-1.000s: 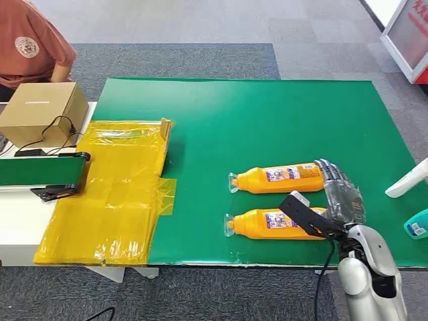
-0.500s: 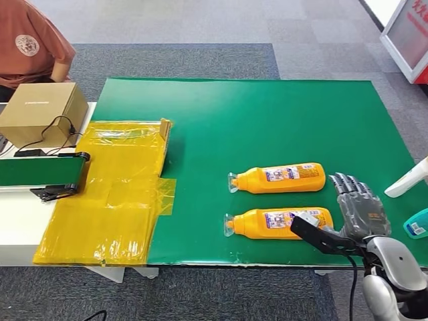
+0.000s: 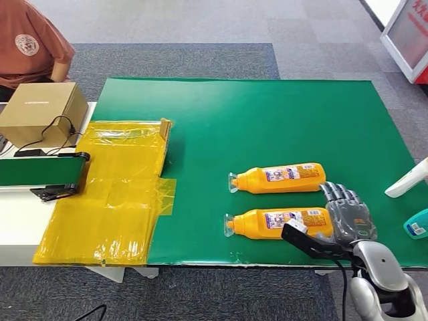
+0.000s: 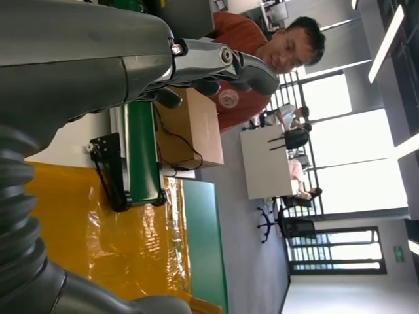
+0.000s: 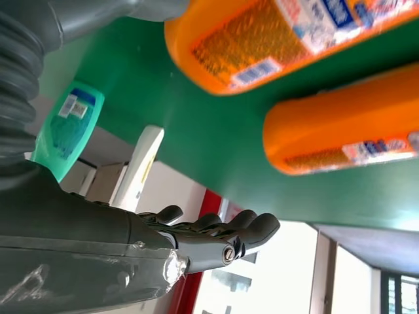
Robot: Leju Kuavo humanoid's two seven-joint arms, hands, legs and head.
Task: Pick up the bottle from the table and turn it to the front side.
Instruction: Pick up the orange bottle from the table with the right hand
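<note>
Green counter (image 3: 262,114) carries two orange bottles (image 3: 281,223); right hand (image 3: 350,217) hovers beside them, fingers spread, holding nothing.

Orange bottles: 2, the far orange bottle (image 3: 280,178) and the near orange bottle (image 3: 280,223), both lying on the green table (image 3: 262,120)
Teal bottles: 1, the teal bottle (image 3: 416,224) at the table's right edge
White bottles: 1, the white bottle (image 3: 406,179) beside the teal one
Cardboard boxes: 1, the cardboard box (image 3: 43,112)
Yellow plastic sheets: 1, the yellow plastic sheet (image 3: 114,194)
Conveyors: 1, the green conveyor belt (image 3: 43,171)
People: several, the person (image 3: 30,43) in a red shirt and others at a desk behind
</note>
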